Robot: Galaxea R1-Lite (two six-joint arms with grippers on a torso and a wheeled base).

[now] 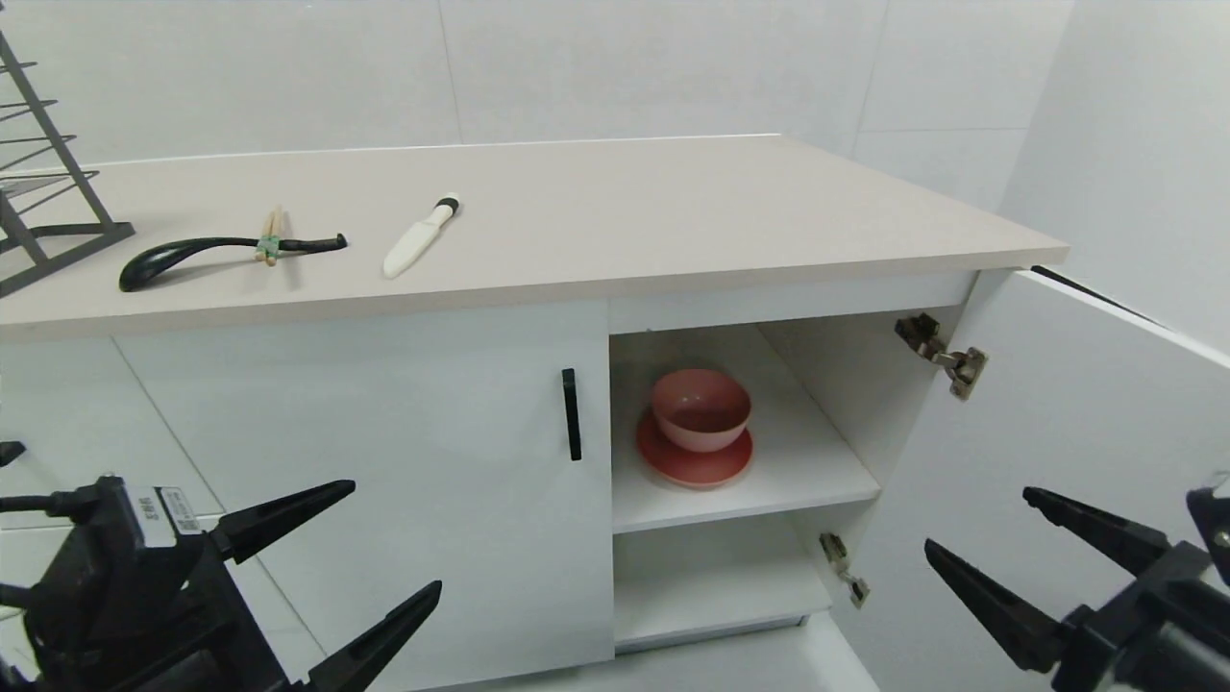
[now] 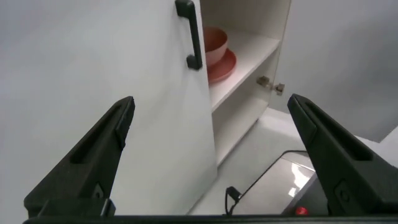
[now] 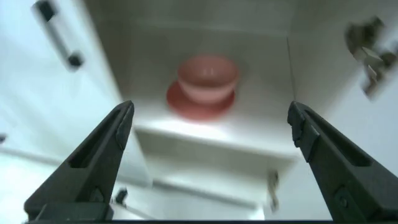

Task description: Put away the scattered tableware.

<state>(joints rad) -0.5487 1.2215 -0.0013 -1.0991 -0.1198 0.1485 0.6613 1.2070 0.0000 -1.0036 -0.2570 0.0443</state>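
While inside the cabinet (image 1: 817, 476), bowl (image 1: 701, 408) on plate (image 1: 692, 466).

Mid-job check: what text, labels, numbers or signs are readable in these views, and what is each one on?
On the white stickers behind the left gripper: print, too small to read.
No other text shows: none on the bowl, plate, cabinet door or countertop.

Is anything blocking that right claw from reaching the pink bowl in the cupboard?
Nothing visible does. The cupboard door on that side is swung open. The open right gripper faces the pink bowl on its red plate, with only open space and bare shelf between.
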